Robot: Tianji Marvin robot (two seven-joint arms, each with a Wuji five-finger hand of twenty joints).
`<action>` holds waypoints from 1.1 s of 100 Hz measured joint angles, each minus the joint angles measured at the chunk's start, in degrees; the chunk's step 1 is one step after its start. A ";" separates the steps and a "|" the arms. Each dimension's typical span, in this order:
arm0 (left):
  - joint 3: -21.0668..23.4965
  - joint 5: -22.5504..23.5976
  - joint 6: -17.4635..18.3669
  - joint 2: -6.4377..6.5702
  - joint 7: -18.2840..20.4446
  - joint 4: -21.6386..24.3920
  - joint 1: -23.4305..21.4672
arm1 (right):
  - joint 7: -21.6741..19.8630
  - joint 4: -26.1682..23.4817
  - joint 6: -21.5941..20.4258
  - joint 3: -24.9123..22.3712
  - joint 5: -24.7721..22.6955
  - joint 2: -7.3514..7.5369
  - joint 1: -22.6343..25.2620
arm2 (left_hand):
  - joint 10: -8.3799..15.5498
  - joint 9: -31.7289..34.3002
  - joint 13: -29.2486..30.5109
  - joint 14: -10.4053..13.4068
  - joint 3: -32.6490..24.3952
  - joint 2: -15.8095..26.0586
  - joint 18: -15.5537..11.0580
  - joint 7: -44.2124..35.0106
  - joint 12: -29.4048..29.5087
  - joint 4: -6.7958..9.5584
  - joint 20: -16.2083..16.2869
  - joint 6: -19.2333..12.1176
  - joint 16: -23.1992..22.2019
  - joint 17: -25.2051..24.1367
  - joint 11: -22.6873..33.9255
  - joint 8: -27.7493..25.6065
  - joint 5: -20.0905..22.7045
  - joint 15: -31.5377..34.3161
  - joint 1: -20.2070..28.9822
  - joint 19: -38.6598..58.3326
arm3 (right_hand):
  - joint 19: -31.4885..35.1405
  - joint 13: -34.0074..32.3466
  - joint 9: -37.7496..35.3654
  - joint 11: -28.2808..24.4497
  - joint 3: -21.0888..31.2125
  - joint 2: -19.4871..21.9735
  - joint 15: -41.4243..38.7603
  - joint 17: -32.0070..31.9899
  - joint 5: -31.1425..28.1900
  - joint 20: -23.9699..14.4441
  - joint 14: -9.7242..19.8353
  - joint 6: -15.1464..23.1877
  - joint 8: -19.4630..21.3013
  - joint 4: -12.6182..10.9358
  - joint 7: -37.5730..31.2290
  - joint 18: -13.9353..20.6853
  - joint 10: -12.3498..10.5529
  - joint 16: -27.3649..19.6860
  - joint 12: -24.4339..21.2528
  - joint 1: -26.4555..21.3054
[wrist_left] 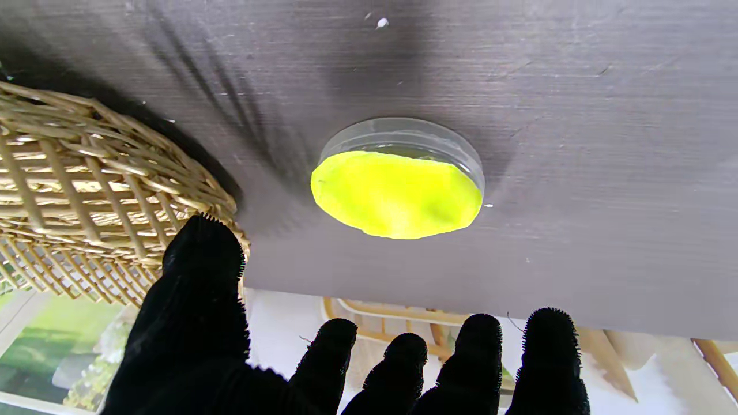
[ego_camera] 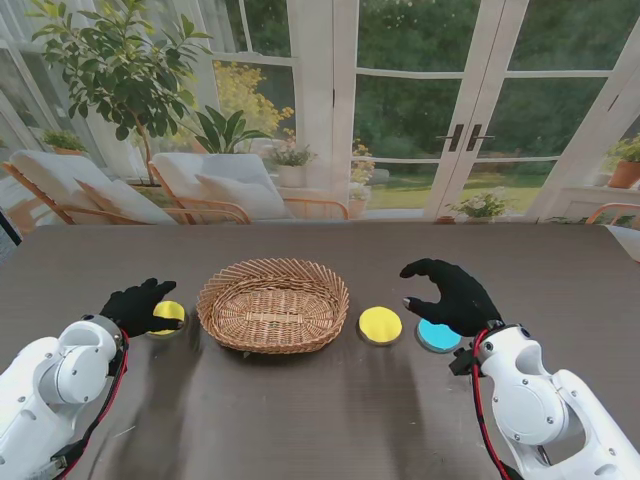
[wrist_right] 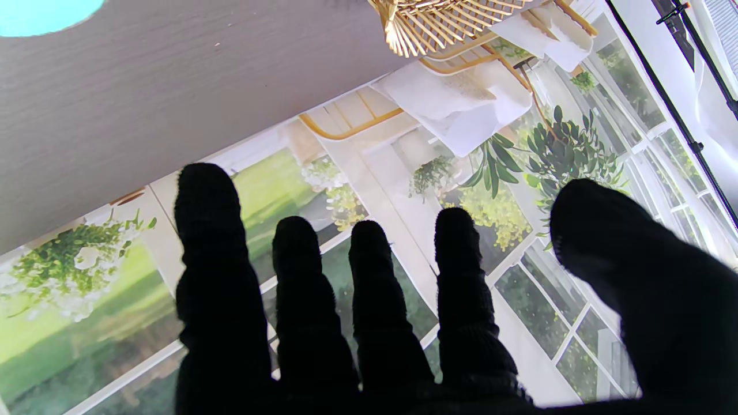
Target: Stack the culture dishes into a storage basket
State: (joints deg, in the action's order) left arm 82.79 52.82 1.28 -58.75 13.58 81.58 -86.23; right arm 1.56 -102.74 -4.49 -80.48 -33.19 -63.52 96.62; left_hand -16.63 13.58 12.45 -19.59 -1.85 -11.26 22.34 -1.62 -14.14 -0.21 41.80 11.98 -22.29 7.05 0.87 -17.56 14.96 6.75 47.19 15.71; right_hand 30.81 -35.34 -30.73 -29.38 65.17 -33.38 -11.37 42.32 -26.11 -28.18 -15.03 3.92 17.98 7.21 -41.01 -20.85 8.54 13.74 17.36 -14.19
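Observation:
A woven wicker basket (ego_camera: 273, 303) stands mid-table with nothing in it. Left of it lies a lime-yellow culture dish (ego_camera: 169, 313), partly covered by my left hand (ego_camera: 137, 305), which hovers over it with fingers spread and holds nothing. The left wrist view shows that dish (wrist_left: 396, 190) flat on the table beside the basket (wrist_left: 86, 184), beyond my fingertips (wrist_left: 202, 253). Right of the basket sit a yellow dish (ego_camera: 380, 324) and a blue dish (ego_camera: 436, 336). My right hand (ego_camera: 455, 295) arches open above the blue dish (wrist_right: 40, 14).
The dark wooden table (ego_camera: 320, 410) stretches wide around the basket. Behind its far edge are lounge chairs (ego_camera: 200, 185), potted plants and glass doors. The basket rim (wrist_right: 438, 23) shows at the edge of the right wrist view.

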 measured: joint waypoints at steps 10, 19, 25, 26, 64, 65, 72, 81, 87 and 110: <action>-0.91 -0.11 0.09 0.13 0.05 -1.40 1.18 | -0.18 0.00 0.06 0.07 0.00 0.01 -0.03 | 0.23 0.00 1.39 -0.02 -0.13 -1.15 0.00 0.00 0.00 0.00 2.84 -0.13 -2.38 0.21 0.00 0.00 0.00 1.32 -0.47 2.55 | -0.03 0.00 0.00 0.00 0.00 0.00 0.00 0.00 0.00 -0.01 0.00 0.00 0.00 0.00 0.00 0.00 0.00 0.00 0.00 0.00; -1.89 -0.17 0.15 0.22 0.05 -2.77 2.37 | -0.20 0.00 0.11 0.14 0.00 0.03 -0.05 | 0.41 0.00 1.39 -0.02 -0.13 -1.15 0.00 0.00 0.00 0.00 3.88 -0.54 -3.20 0.23 0.00 -0.05 0.00 1.32 -0.47 3.16 | -0.04 0.00 0.00 0.00 0.00 0.00 0.00 0.00 -0.01 -0.01 0.00 0.00 0.00 0.00 0.00 0.00 0.00 0.00 0.00 0.00; -2.55 -0.16 0.15 0.29 0.09 -3.54 3.12 | -0.21 0.00 0.14 0.19 0.00 0.03 -0.07 | 0.57 0.00 1.44 -0.02 -0.13 -1.15 0.00 0.00 0.00 -0.01 4.54 -0.54 -3.36 0.21 0.00 -0.06 0.00 1.32 -0.47 4.24 | -0.04 0.00 0.00 0.00 0.00 0.00 0.00 0.00 -0.01 -0.01 0.00 0.00 0.00 0.00 0.00 0.00 0.00 0.00 0.00 0.00; -2.63 -0.15 0.15 0.30 0.10 -3.65 3.22 | -0.21 0.01 0.14 0.19 0.00 0.03 -0.07 | 0.62 0.00 1.60 -0.02 -0.13 -1.15 0.00 0.00 0.00 -0.01 4.79 -0.54 -3.89 0.18 0.00 -0.06 0.00 1.37 -0.47 5.45 | -0.04 0.00 0.00 0.00 0.00 0.00 0.00 0.00 -0.01 -0.01 0.00 0.00 0.00 0.00 0.00 0.00 0.00 0.00 0.00 0.00; -4.47 2.67 0.05 0.85 4.29 -5.39 5.78 | -0.56 0.08 0.22 0.22 0.05 0.08 -0.15 | 1.51 0.00 4.25 0.63 1.11 -1.71 -4.98 0.00 0.00 0.33 16.85 -2.71 -26.37 -1.55 0.03 -0.30 -0.29 22.50 -2.52 48.40 | -0.06 0.00 -0.01 0.00 0.00 0.00 0.00 0.00 -0.02 -0.01 0.00 0.00 0.00 0.00 0.00 0.00 0.00 0.00 0.00 0.00; -4.49 2.71 0.08 0.88 4.33 -5.43 5.83 | -0.57 0.08 0.22 0.22 0.05 0.08 -0.15 | 1.53 0.00 4.25 0.63 1.12 -1.72 -5.08 0.00 0.00 0.33 17.00 -2.75 -26.82 -1.47 0.02 -0.30 -0.30 23.32 -2.77 49.32 | -0.06 0.00 -0.01 0.00 0.00 0.00 0.00 0.00 -0.02 -0.01 0.00 0.00 0.00 0.00 0.00 0.00 0.00 0.00 0.00 0.00; -4.70 2.84 0.10 1.02 4.21 -5.77 6.12 | -0.58 0.10 0.22 0.22 0.05 0.08 -0.17 | 1.56 0.00 4.24 0.63 1.13 -1.72 -6.27 0.00 0.00 0.33 18.71 -2.93 -29.81 -0.75 0.04 -0.46 -0.35 27.36 -3.52 54.33 | -0.06 0.00 -0.01 0.00 0.00 0.00 0.00 0.00 -0.02 -0.01 0.00 0.00 0.00 0.00 0.00 0.00 0.00 0.00 0.00 0.00; -5.07 3.63 -0.16 1.14 4.17 -6.10 6.47 | -0.59 0.13 0.20 0.22 0.04 0.09 -0.19 | 1.58 0.00 4.24 0.69 1.14 -1.72 -7.23 0.00 0.00 0.33 19.96 -3.48 -32.15 0.55 0.09 -0.61 -0.41 30.99 -3.22 58.06 | -0.06 0.00 -0.01 0.00 0.00 0.00 0.00 0.00 -0.02 -0.01 0.00 0.00 0.00 0.00 0.00 0.00 0.00 0.00 0.00 0.00; -5.34 4.51 -0.33 1.20 4.21 -6.41 6.76 | -0.64 0.14 0.20 0.26 0.04 0.11 -0.22 | 1.70 0.00 4.24 0.69 1.14 -1.72 -7.30 0.00 0.00 0.33 20.34 -3.57 -32.55 0.90 0.10 -0.65 -0.41 32.19 -3.21 59.09 | -0.06 0.00 -0.01 0.00 0.00 0.00 0.00 0.00 -0.02 -0.01 0.00 0.00 0.00 0.00 0.00 0.00 0.00 0.00 0.00 0.00; -6.27 4.80 -0.89 1.43 4.64 -7.75 7.93 | -0.78 0.57 0.14 0.50 0.04 0.14 -0.63 | 1.76 0.00 5.75 0.75 1.14 -2.57 -7.33 0.27 -0.03 0.33 22.31 -5.66 -34.70 3.64 0.40 -1.19 -2.48 35.91 -3.23 60.66 | -0.06 0.00 -0.01 0.00 0.00 0.00 0.00 0.00 -0.03 -0.01 0.00 0.00 0.00 0.00 0.00 0.00 0.01 0.00 0.00 0.00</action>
State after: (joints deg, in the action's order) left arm 76.52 57.62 0.39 -57.32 18.22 73.83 -78.29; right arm 0.78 -102.17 -4.35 -79.98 -33.15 -63.38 95.99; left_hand -14.87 13.58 18.20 -18.83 -0.71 -13.83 15.00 -1.35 -14.17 0.12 64.11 6.32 -56.99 10.69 1.26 -18.75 12.48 42.66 43.95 76.37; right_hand 30.75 -35.34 -30.73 -29.38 65.17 -33.38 -11.37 42.32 -26.14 -28.19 -15.03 3.92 17.98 7.21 -41.01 -20.85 8.55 13.74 17.36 -14.19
